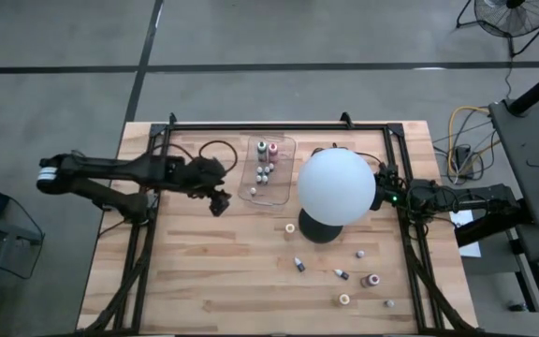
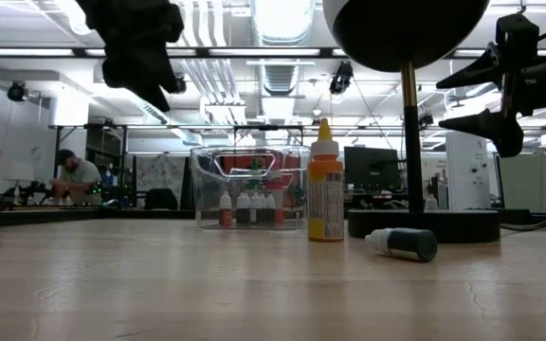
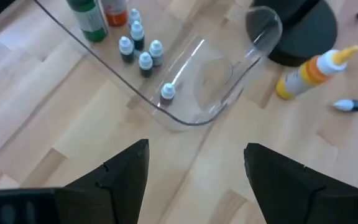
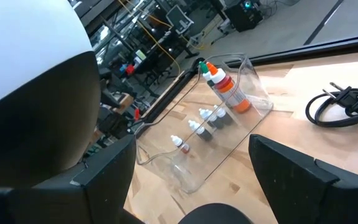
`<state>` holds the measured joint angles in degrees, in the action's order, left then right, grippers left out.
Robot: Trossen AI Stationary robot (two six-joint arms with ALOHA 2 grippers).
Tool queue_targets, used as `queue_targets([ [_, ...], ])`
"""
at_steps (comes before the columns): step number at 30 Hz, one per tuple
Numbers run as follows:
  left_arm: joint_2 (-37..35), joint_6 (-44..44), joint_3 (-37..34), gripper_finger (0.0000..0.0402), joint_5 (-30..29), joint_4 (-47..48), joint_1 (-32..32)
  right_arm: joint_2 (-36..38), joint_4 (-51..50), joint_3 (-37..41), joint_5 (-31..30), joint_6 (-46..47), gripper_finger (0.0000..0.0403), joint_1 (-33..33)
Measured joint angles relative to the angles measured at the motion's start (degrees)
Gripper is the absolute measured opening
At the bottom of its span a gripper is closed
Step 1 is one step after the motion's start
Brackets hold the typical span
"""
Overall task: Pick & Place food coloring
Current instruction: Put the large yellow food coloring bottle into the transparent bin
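Several small food coloring bottles (image 1: 265, 164) stand in a clear tray (image 1: 284, 190) at the table's far middle; the left wrist view (image 3: 138, 50) and the right wrist view (image 4: 207, 121) show them too. Others are scattered on the bare wood near the front right (image 1: 358, 276). A yellow-orange bottle (image 2: 325, 189) stands upright on its base. A dark vial (image 2: 404, 243) lies on its side. My left gripper (image 3: 194, 152) hangs open and empty above the table, just left of the tray (image 1: 219, 204). My right gripper (image 4: 191, 146) waits open at the right, behind the globe.
A big white globe (image 1: 335, 184) on a black base (image 1: 318, 227) stands between the tray and my right gripper. A black frame (image 1: 279, 124) runs along the table's far edge and sides. Open wood lies at the near left.
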<state>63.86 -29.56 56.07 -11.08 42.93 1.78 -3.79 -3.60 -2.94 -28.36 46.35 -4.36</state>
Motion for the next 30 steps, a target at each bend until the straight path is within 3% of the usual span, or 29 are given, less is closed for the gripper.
queue_targets([
  [12,-2.2,-0.1,-0.2,0.0234,-0.6,-4.3,-0.2,0.0,0.0,0.0,0.0,0.0,0.0302,0.0],
  [23,-2.1,-5.4,-3.1,0.0234,-1.1,-8.7,-3.2,0.0,0.1,0.0,-0.7,0.4,0.0302,0.0],
  [27,-2.2,-8.0,-3.8,0.0234,-4.1,-8.7,-4.9,-0.1,0.1,0.0,-3.3,-0.6,0.0302,0.0],
  [30,-2.2,-9.5,-4.0,0.0234,-8.4,-8.7,-6.1,-0.2,0.0,0.0,-1.9,-1.4,0.0302,0.0],
])
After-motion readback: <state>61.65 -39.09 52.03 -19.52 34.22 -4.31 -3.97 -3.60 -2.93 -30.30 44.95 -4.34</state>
